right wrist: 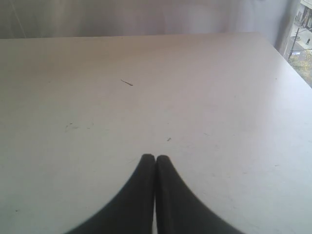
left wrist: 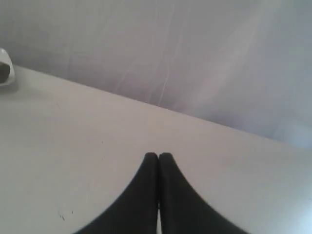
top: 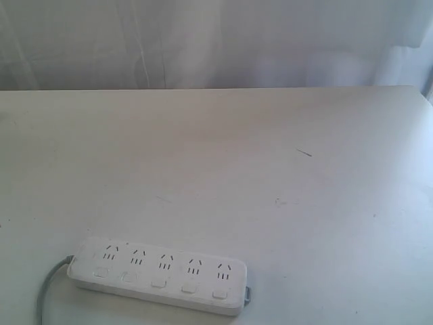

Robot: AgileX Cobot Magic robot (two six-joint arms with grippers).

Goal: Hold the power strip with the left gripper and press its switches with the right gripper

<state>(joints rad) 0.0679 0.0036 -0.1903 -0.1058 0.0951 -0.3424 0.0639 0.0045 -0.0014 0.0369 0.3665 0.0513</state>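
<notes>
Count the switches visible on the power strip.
5 switches, in one row along the edge of the power strip nearest the exterior camera, one beside each socket group. None appears hidden.

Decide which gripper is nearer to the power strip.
Probably left: the power strip lies on that arm's side of the table. Neither wrist view clearly shows it; left gripper and right gripper are shut over tabletop.

The strip (top: 159, 276) lies on the counter (top: 270, 169), near the front, left of middle. Its cord (top: 49, 288) leaves the left end. The switches (top: 157, 283) run along its front, with the sockets (top: 166, 261) behind.
</notes>
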